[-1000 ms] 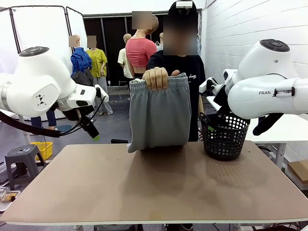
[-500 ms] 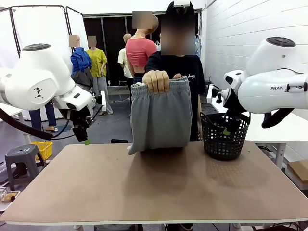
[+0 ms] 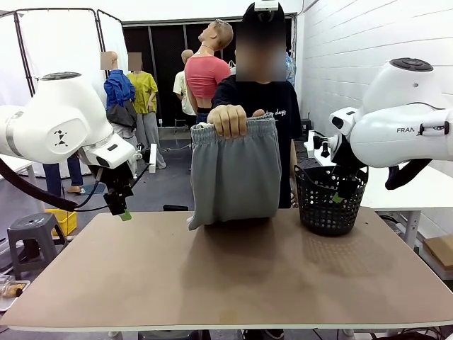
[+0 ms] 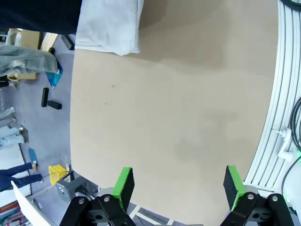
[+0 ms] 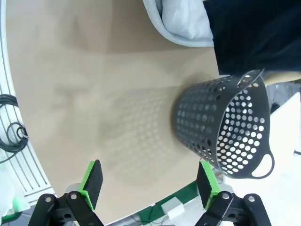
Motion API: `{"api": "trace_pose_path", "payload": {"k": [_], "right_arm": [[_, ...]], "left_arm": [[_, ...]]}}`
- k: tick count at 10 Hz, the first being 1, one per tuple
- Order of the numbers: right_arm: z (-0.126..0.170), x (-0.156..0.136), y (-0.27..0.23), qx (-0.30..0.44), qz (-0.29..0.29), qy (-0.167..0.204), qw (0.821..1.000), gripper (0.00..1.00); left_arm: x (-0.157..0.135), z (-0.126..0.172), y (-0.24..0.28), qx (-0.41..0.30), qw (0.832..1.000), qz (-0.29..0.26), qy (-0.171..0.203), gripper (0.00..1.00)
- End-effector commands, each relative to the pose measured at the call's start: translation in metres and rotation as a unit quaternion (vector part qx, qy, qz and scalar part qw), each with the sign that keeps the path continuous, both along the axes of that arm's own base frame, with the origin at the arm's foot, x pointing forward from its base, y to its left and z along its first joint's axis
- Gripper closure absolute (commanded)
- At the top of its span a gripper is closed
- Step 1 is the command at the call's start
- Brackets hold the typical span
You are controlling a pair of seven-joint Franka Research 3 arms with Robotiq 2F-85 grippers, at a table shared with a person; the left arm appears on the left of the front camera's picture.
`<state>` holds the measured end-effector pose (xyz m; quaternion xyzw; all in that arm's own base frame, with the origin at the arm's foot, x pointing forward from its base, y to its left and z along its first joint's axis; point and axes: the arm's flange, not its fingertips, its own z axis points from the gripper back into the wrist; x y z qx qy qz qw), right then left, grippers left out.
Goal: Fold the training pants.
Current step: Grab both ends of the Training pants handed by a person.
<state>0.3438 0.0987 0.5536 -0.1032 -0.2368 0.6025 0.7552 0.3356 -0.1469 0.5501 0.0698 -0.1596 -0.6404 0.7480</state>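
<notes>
A person at the far side holds up the light grey training pants by the waistband in one hand, doubled over. Their lower end hangs above the table's far edge. My left gripper hangs open above the table's far left corner, well left of the pants. Its wrist view has the green pads spread over bare tabletop, with the pants far off at the top. My right gripper is open in front of the black basket. In its own view the gripper points down at the table, with the pants at the top.
The black perforated basket stands at the table's far right, also visible in the right wrist view. The brown tabletop stretches bare toward me. A stool and a yellow bin sit on the floor at left.
My left gripper has swung down and now points at the table's far left corner. My right gripper has turned in front of the basket. The person keeps the pants where they were.
</notes>
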Motion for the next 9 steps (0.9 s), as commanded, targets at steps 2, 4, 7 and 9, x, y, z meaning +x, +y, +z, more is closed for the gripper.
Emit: {"api": "trace_pose_path", "payload": {"k": [2, 4, 7, 9], "right_arm": [[0.000, 0.000, 0.000, 0.000, 0.000, 0.000, 1.000, 0.00], [-0.013, 0.038, -0.001, 0.032, 0.024, 0.003, 0.999, 0.00], [-0.027, 0.060, -0.002, 0.054, 0.070, 0.023, 0.996, 0.00], [-0.034, 0.067, -0.001, 0.070, 0.111, 0.032, 0.991, 0.00]], "left_arm": [[0.000, 0.000, 0.000, 0.000, 1.000, 0.000, 0.000, 0.00], [0.038, -0.014, 0.016, -0.039, 0.998, -0.034, 0.024, 0.00], [0.061, -0.025, 0.015, -0.052, 0.997, -0.049, 0.019, 0.00], [0.069, -0.029, 0.010, -0.068, 0.993, -0.097, 0.018, 0.00]]}}
